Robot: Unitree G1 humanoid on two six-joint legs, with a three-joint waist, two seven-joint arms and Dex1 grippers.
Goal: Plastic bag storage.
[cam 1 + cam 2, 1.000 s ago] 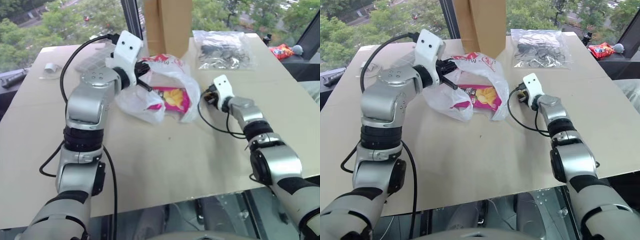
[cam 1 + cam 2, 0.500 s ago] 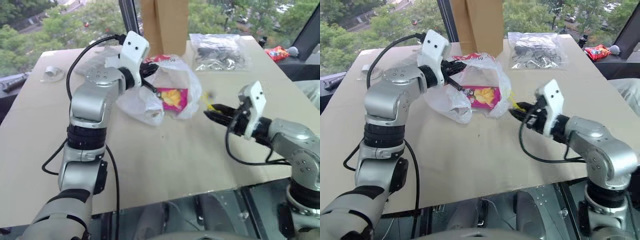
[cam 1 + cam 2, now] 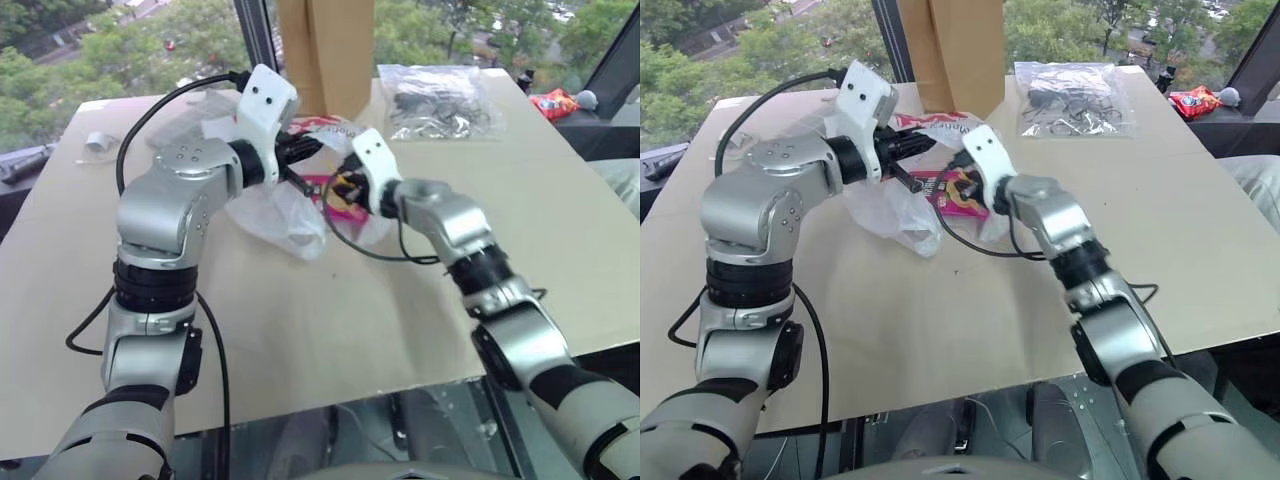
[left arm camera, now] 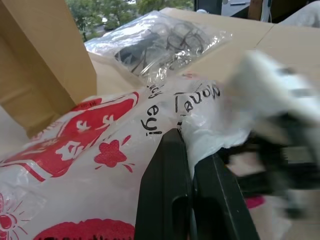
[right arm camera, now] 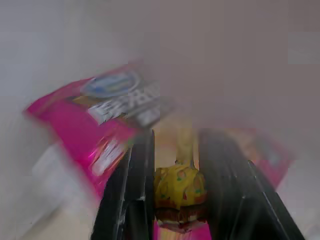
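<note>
The plastic bag [image 3: 285,215], thin white crinkly film with red print, lies at the middle back of the table. My left gripper [image 3: 300,165] is shut on its upper rim and lifts the mouth open; the left wrist view has the black fingers [image 4: 170,190] pinching the film [image 4: 100,165]. My right gripper [image 3: 955,180] reaches into the bag's mouth from the right. A small yellow item [image 5: 178,187] sits between its fingers and fills the gap. Just beyond it inside the bag lies a pink chip packet [image 5: 100,125].
A tall brown paper bag [image 3: 330,50] stands right behind the plastic bag. A clear zip bag of dark items [image 3: 440,100] lies at the back right. A small red packet [image 3: 557,100] is at the far right edge, and a small white object [image 3: 95,142] at the back left.
My right arm has swung in from the right side of the table to the bag's mouth, carrying the yellow item. The left gripper keeps its hold on the bag's rim.
</note>
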